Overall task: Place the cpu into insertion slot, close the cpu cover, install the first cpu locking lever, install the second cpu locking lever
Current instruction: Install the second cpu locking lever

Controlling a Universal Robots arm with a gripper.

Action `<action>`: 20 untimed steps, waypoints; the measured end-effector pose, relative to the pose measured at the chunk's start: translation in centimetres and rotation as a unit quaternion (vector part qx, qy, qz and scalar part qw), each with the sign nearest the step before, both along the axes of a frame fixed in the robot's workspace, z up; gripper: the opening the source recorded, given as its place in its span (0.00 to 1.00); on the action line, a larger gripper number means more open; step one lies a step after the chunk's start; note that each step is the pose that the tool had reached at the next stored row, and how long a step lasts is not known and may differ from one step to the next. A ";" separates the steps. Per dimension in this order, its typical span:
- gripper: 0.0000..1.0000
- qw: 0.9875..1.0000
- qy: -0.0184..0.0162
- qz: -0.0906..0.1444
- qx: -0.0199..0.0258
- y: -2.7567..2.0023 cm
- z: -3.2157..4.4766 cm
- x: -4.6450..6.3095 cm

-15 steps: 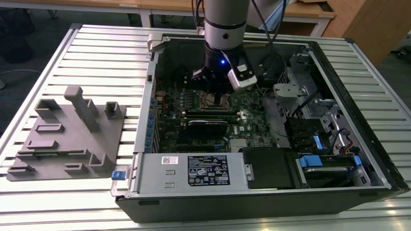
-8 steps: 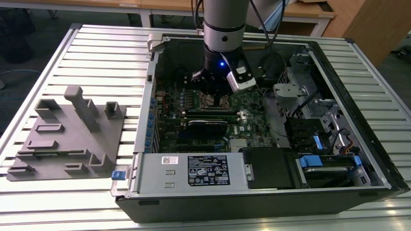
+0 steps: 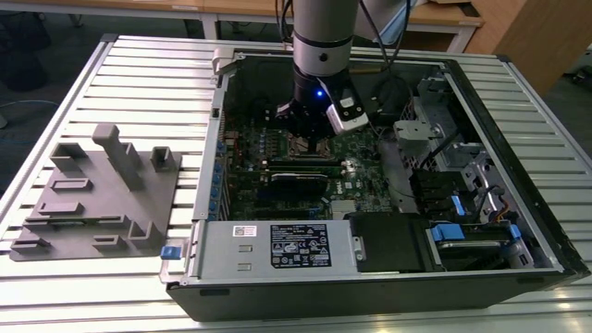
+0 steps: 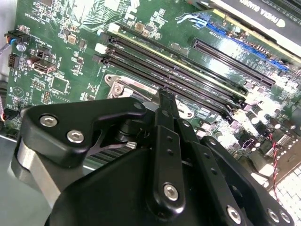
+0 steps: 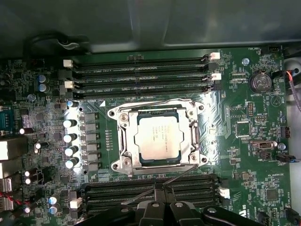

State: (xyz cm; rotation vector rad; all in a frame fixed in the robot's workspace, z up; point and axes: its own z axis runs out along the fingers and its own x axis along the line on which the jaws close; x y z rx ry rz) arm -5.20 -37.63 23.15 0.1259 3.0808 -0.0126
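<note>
The cpu [image 5: 160, 137] lies flat in the insertion slot [image 5: 200, 159], its grey metal top showing through the cut-out of the cpu cover [image 5: 123, 136], which is down over it. One thin locking lever [image 5: 155, 102] lies along the socket's edge beside the memory slots. A second locking lever [image 5: 183, 174] slants away from the socket's corner across the other memory slots and reaches my fingertips. My gripper [image 5: 157, 189] is shut, its tips pressed together partway along that lever. In the second wrist view the gripper [image 4: 163, 94] points at the socket corner [image 4: 120, 87]. In the exterior view the gripper [image 3: 311, 142] hangs over the socket.
Long black memory slots [image 5: 141, 70] flank the socket on two sides. A graphics card [image 3: 298, 179], a power supply [image 3: 277, 243] and a drive cage [image 3: 462, 201] sit inside the open case. A grey fixture plate [image 3: 97, 201] lies on the table at the exterior view's left.
</note>
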 end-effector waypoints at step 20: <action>0.11 1.000 0.000 0.000 0.000 0.00 -1.34 -0.2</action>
